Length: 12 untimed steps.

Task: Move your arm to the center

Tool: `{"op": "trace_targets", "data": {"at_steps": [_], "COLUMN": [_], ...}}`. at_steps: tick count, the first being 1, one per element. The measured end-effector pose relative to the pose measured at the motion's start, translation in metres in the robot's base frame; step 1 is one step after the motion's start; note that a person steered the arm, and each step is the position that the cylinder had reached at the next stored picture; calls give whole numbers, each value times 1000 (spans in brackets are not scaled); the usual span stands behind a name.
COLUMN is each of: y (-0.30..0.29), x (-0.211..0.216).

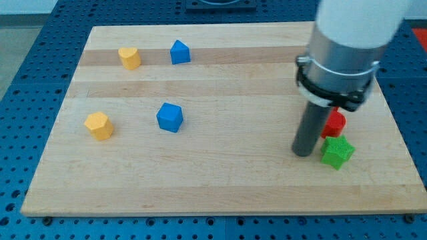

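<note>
My tip (303, 153) rests on the wooden board (220, 180) at the view's right, below the arm's grey and white body (343, 50). A green star-shaped block (337, 152) lies just right of the tip, a small gap apart. A red block (334, 123) sits above the green one, partly hidden behind the rod. At the view's left lie a yellow heart-shaped block (129, 58), a blue block with a pointed top (179, 52), a blue cube-like block (169, 117) and a yellow hexagonal block (99, 125).
The board lies on a blue perforated table (27, 60). The board's right edge is near the green and red blocks.
</note>
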State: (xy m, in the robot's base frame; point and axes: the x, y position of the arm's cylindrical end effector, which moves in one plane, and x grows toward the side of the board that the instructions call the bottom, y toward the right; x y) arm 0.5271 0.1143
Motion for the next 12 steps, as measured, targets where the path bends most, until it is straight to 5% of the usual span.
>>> {"op": "trace_targets", "data": {"at_steps": [1,12], "y": [-43,-124], "x": [-12,-104]}}
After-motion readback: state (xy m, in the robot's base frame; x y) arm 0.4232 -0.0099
